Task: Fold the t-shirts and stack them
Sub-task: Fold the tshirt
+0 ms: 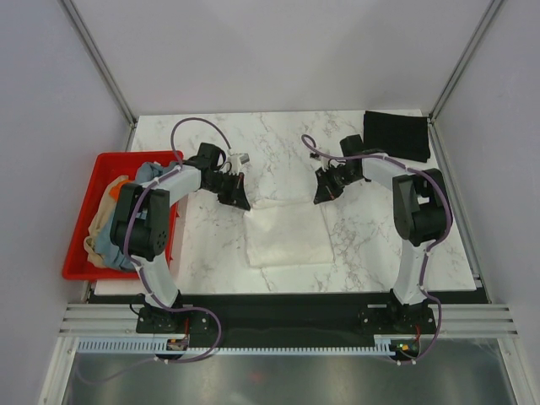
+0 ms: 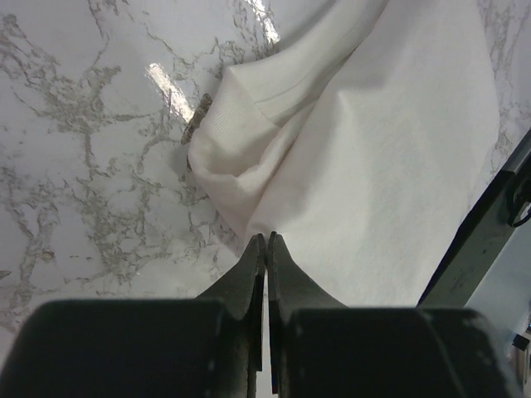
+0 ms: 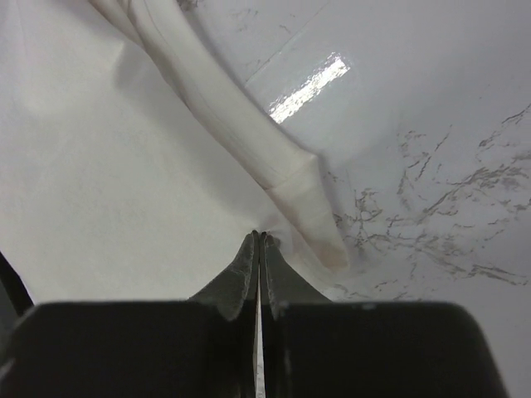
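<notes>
The left gripper (image 2: 265, 239) has its fingers pressed together. Creases in the white shirt (image 2: 373, 149) run in toward the tips, so it looks to be pinching the cloth at one far corner. The right gripper (image 3: 260, 235) is closed the same way, tips at the cloth's edge with a rolled sleeve just to their right. I judge it has the other far corner, though the fingers hide the grip itself. From the line between the two grippers back toward the arm bases, the white shirt lies on the table (image 1: 278, 143) as a rough rectangle, sleeves tucked in, no chest print showing.

Beyond the right gripper, well apart toward the far right corner, a black shirt (image 1: 396, 135) lies flat in a neat folded rectangle, alone. Out to the left of the left gripper, past its arm, the crate (image 1: 78, 272) sits at the table's edge. It holds a loose heap: a grey-blue shirt (image 1: 150, 172), an orange shirt (image 1: 118, 182) and a tan shirt (image 1: 99, 221), all crumpled.

By my reading, one shirt is finished and the white one is partway folded. It probably needs its far edge brought over toward the near edge, then a move onto the black shirt. The three in the crate are not yet started, so well over half the job remains.
</notes>
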Motion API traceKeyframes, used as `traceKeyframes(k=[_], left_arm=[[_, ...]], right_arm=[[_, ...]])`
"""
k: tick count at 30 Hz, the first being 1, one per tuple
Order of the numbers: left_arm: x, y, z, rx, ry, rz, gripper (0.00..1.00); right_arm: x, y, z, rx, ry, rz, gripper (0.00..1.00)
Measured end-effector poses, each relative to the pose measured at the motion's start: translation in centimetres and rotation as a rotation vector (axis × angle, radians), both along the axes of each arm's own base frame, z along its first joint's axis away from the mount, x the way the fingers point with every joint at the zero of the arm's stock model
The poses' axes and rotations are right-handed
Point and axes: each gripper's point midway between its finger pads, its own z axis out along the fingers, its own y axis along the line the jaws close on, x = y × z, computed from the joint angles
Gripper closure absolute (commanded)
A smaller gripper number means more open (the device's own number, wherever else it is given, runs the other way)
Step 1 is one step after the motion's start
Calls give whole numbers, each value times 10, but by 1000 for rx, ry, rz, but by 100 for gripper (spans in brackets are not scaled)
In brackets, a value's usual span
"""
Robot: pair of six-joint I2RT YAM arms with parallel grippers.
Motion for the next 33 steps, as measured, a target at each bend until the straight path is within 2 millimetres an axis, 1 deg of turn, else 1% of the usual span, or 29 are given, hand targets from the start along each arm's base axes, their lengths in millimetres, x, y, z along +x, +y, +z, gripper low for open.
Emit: traceKeyframes(k=[3, 5, 8, 9, 13, 16, 20, 22, 25, 29, 31, 33], left_arm=[[1, -1, 1, 3, -5, -1, 98], [2, -3, 2, 11, -12, -4, 98], [4, -5, 4, 39, -34, 0, 98], [3, -7, 6, 45, -43, -3, 98], [9, -13, 23, 70, -101, 9, 98], [12, -20, 42, 82, -161, 15, 98], [14, -29, 65, 75, -222, 21, 98], [16, -29, 71, 73, -237, 29, 98], [19, -28, 75, 77, -247, 45, 98], [30, -31, 75, 77, -265, 62, 98], [44, -36, 71, 73, -265, 68, 98], [60, -44, 58, 69, -255, 77, 98]], right_arm=[[1, 0, 1, -4, -17, -26, 100], [-1, -1, 8, -8, -43, -52, 100], [-3, -2, 28, 4, -108, -93, 100], [-4, -2, 39, 15, -141, -110, 100], [-10, -2, 66, 45, -246, -173, 100], [-15, -2, 74, 54, -298, -215, 100], [-17, -7, 77, 45, -330, -272, 100], [-17, -11, 78, 37, -341, -303, 100], [-17, -16, 84, 33, -360, -351, 100], [-13, -22, 82, 35, -376, -427, 100], [-11, -27, 75, 24, -372, -474, 100], [-9, -32, 66, 5, -363, -515, 100]])
